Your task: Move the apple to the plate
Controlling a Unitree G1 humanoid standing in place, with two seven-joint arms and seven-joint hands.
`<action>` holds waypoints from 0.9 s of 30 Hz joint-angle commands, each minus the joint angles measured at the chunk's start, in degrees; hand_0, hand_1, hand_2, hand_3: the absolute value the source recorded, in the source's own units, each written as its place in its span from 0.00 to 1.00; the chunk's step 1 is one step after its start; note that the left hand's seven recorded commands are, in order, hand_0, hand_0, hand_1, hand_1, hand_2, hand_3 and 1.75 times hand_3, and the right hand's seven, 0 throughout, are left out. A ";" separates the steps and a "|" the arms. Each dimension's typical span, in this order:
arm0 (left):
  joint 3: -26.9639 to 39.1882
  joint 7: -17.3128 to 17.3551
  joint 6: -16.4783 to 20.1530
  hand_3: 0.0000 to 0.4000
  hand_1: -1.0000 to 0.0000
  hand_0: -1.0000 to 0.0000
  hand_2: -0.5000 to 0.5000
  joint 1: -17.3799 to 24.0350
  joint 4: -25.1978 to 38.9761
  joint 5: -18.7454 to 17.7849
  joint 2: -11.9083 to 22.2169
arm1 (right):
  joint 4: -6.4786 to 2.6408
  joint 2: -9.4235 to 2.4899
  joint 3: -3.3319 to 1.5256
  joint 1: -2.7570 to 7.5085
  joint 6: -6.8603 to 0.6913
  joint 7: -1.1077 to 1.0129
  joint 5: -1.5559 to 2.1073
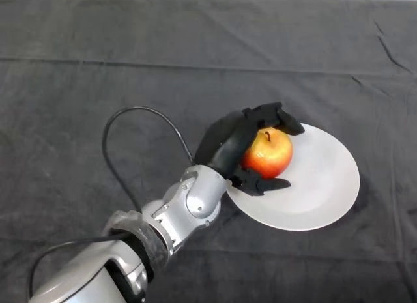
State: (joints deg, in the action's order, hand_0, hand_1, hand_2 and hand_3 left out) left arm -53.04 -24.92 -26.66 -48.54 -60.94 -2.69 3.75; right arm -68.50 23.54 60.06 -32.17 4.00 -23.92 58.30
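We had the apple (pixel 268 153) over the left part of the white plate (pixel 326 186), our left hand (pixel 228 143) curled round it; only letting go seemed left; the desk (pixel 98 75) lay dark.

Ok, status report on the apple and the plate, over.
Left hand shut on apple. Apple over the white plate, left part; contact with it not clear. Nothing in the way on the dark cloth.
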 commanded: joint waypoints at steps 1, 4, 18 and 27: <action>-1.56 -0.82 0.45 1.00 0.00 0.00 0.50 -4.70 2.79 -1.56 0.52 | 0.38 1.07 0.85 0.28 0.40 -0.52 0.73; -2.81 -1.16 0.54 1.00 0.00 0.00 0.50 -4.92 3.07 -2.31 0.56 | 0.35 1.08 0.86 0.27 0.41 -0.53 0.73; -6.80 -2.46 0.27 0.00 1.00 1.00 0.50 -5.73 3.19 -4.86 0.85 | 0.22 1.13 0.89 0.23 0.43 -0.61 0.73; -6.99 -2.50 -0.59 0.00 1.00 1.00 0.50 -6.52 2.08 -5.54 1.48 | 0.14 1.17 0.91 0.21 0.45 -0.66 0.73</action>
State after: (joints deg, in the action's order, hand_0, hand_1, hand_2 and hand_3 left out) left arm -58.30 -26.61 -26.67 -51.66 -59.39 -7.78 4.10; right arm -68.50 23.54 60.07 -32.17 4.00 -23.92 58.30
